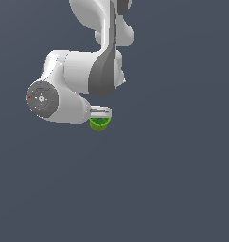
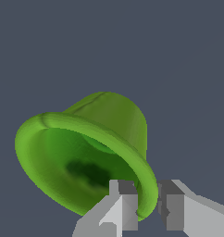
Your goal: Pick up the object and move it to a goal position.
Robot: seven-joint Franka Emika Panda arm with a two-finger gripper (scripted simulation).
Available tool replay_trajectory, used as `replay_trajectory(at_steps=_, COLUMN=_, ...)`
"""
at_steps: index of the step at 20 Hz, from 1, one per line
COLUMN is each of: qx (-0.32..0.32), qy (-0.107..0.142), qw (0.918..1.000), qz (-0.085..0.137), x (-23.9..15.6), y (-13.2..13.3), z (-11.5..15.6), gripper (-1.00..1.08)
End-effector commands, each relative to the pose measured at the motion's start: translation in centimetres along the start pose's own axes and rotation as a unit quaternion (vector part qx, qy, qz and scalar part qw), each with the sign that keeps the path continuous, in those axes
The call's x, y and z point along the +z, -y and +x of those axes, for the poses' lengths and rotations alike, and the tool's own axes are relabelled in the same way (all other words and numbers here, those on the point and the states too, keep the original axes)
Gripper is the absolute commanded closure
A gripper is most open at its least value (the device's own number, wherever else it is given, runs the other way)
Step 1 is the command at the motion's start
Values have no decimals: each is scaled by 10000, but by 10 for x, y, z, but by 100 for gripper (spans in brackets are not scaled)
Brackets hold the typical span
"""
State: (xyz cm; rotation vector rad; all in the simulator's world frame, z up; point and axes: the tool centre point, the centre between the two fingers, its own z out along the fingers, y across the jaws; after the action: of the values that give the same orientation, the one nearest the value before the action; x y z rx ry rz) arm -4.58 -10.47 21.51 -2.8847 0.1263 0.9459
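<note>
Gripping the green cup (image 2: 86,152) by its rim, with the tool (image 2: 148,203) clamped on it: one grey finger (image 2: 121,206) inside the mouth, the other finger (image 2: 171,206) outside the wall, the flared rim pinched between the two pads. Seen in the wrist view as a tilted cup, mouth turned toward the camera, darker green inside with a shadowed patch near the bottom, brighter green on the outer wall and narrowing toward the base. Shown in the exterior view as a small green shape (image 1: 99,124) directly below the white tool (image 1: 100,112), just beside the rounded white wrist housing of the arm (image 1: 78,80), a little toward the exterior view's left of the picture's middle. Surrounded in both views by a plain dark blue-grey surface (image 1: 173,179), with no shadow or contact line visible under the cup, so cannot tell whether resting on that surface or lifted from it. Hanging over the cup, the arm's white links with grey side panels, reaching down from the top edge of the exterior view.
</note>
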Motion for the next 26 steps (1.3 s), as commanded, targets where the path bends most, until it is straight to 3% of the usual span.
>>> replay_trajectory(at_steps=1, qx=-1, qy=-7, qw=10000, qz=-1, x=-20, y=7, z=-21, gripper=108)
replay_trajectory(at_steps=16, qx=-4, qy=-5, qw=10000, qz=-6, x=-128, y=49, z=-132, gripper=108)
replay_trajectory(at_steps=26, qx=-4, qy=-5, qw=10000, qz=-6, x=-183, y=69, z=-184, gripper=108)
